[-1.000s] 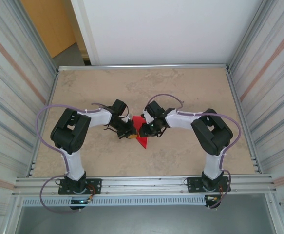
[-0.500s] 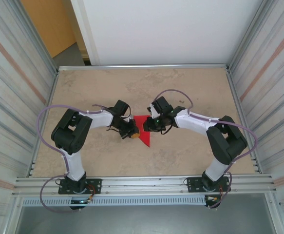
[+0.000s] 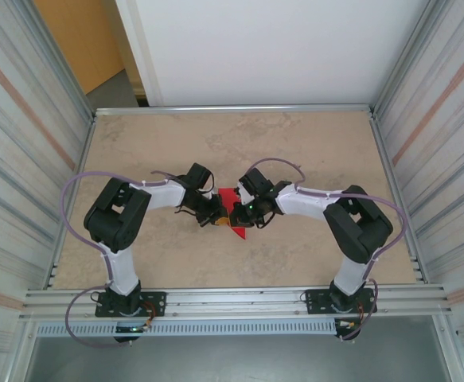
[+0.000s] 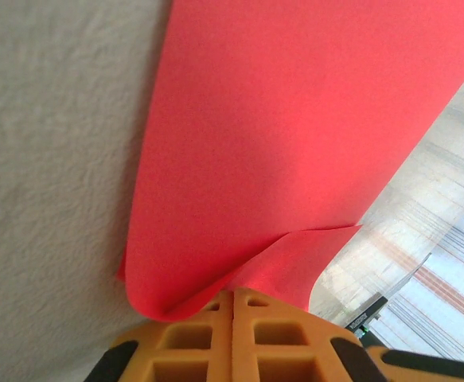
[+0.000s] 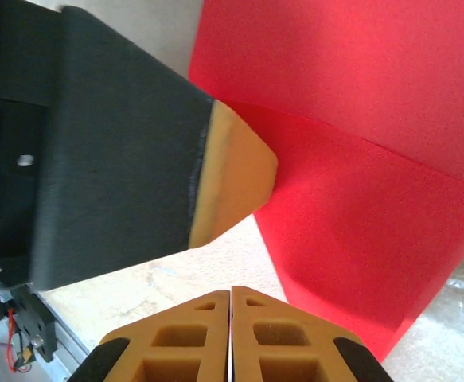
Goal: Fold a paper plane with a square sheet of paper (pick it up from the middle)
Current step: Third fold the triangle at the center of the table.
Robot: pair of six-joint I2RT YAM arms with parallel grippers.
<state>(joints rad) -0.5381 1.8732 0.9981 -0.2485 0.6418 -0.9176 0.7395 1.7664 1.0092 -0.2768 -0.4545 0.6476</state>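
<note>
Table [image 3: 136, 135]: a flat, beige, mottled surface like stone, edged by metal rails, with pale striped walls [image 3: 17, 159] at the sides.

Left arm [image 3: 148, 193] and right arm [image 3: 319, 199]: white and black links, each trailing a looped, pale cable. Both bend inward and meet at the middle of the table.

Sheet of paper [image 3: 237, 231]: thin, matte, bright red, lying between the two grippers at the table's centre, its pointed corner aimed at the near edge. Close up it curls into a soft roll [image 4: 295, 119], and a straight crease crosses it [image 5: 359, 199].

Left gripper [image 3: 214, 215]: its orange, ribbed fingers are pressed together on a pinched fold of the sheet [image 4: 232, 318].

Right gripper [image 3: 247, 213]: its fingers [image 5: 176, 342] are closed flush with nothing seen between them, just beside the sheet's edge.
</note>
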